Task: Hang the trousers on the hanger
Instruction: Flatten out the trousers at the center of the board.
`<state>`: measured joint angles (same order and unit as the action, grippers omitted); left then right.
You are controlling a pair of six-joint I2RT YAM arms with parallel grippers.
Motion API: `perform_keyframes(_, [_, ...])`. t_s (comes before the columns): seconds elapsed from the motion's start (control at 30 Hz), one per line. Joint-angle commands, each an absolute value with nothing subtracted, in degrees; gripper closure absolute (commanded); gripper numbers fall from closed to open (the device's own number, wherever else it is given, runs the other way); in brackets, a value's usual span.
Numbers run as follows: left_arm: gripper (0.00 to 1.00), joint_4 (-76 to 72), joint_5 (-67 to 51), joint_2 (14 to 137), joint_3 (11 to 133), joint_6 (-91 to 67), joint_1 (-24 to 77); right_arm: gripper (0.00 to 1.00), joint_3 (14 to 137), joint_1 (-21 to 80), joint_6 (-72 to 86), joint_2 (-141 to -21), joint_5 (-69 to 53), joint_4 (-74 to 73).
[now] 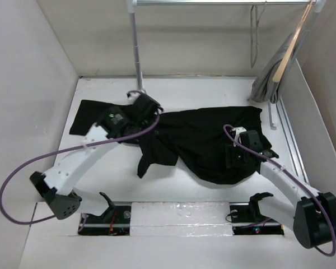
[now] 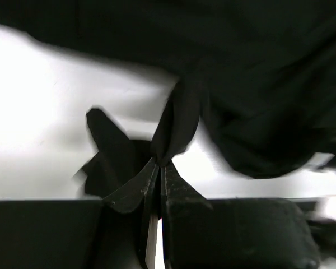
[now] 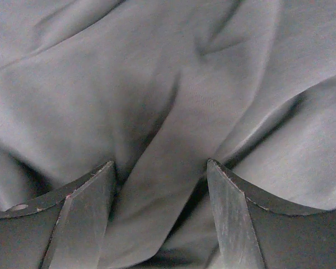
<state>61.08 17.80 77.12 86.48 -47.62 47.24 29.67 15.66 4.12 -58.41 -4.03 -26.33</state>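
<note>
We are mid-grasp, the trousers (image 1: 207, 140) sprawled on the table (image 1: 213, 89); our left gripper (image 2: 159, 163) pinches a fold, the right gripper (image 3: 160, 163) hangs spread over cloth; next, we judge, it must clamp before lifting toward the hanger (image 1: 252, 39).

White-shelled left arm (image 1: 73, 162), right arm (image 1: 285, 185), black joints (image 1: 316, 221), purple cables (image 1: 0, 199) (looping wide), dark tapered gripper fingers (image 3: 84, 218)

Black trousers (image 1: 207, 140) span the middle; rack pole (image 1: 136, 50) stands behind; table (image 1: 168, 189) open in front
</note>
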Motion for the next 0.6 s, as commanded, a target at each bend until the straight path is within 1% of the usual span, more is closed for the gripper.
perform_keyframes(0.0, [1.0, 65.5, 10.8, 73.0, 97.4, -45.5, 43.2, 0.28, 32.2, 12.6, 2.8, -61.9, -6.9, -20.5])
perform_keyframes(0.03, [1.0, 65.4, 10.9, 74.4, 103.6, -45.8, 42.6, 0.28, 32.1, 11.1, 2.7, -63.0, -7.1, -18.8])
perform_keyframes(0.1, [1.0, 65.3, 10.8, 76.4, 109.2, -45.8, 41.8, 0.28, 31.9, 8.9, 2.5, -66.6, -8.6, -17.6])
perform_keyframes(0.13, [1.0, 65.3, 11.5, 78.5, 113.9, -45.2, 40.5, 0.28, 32.1, 7.5, 2.1, -67.9, -9.6, -16.6])
perform_keyframes(0.2, [1.0, 65.3, 10.6, 80.1, 116.7, -41.8, 38.0, 0.28, 32.6, 3.8, 1.6, -70.8, -11.2, -15.9])
perform_keyframes(0.23, [1.0, 65.3, 9.7, 80.4, 115.6, -40.4, 34.1, 0.28, 33.0, 2.5, 1.3, -71.5, -11.5, -15.6])
perform_keyframes(0.3, [1.0, 65.2, 10.0, 79.5, 110.6, -38.3, 30.3, 0.28, 34.3, -0.6, 0.7, -72.3, -11.8, -15.9])
perform_keyframes(0.33, [1.0, 65.3, 13.2, 78.2, 104.7, -37.9, 28.8, 0.27, 35.8, -1.4, 0.7, -72.4, -11.6, -16.4])
perform_keyframes(0.43, [1.0, 65.0, 25.2, 74.2, 96.2, -42.0, 27.8, 0.27, 38.1, -3.2, -1.0, -71.5, -10.0, -18.0])
perform_keyframes(0.47, [1.0, 64.0, 28.9, 73.0, 95.2, -42.4, 27.3, 0.27, 39.4, -4.1, -1.2, -71.4, -9.3, -18.5])
perform_keyframes(0.57, [1.0, 60.0, 30.5, 70.7, 97.3, -42.9, 26.5, 0.27, 40.3, -5.6, -1.5, -70.9, -9.0, -20.3])
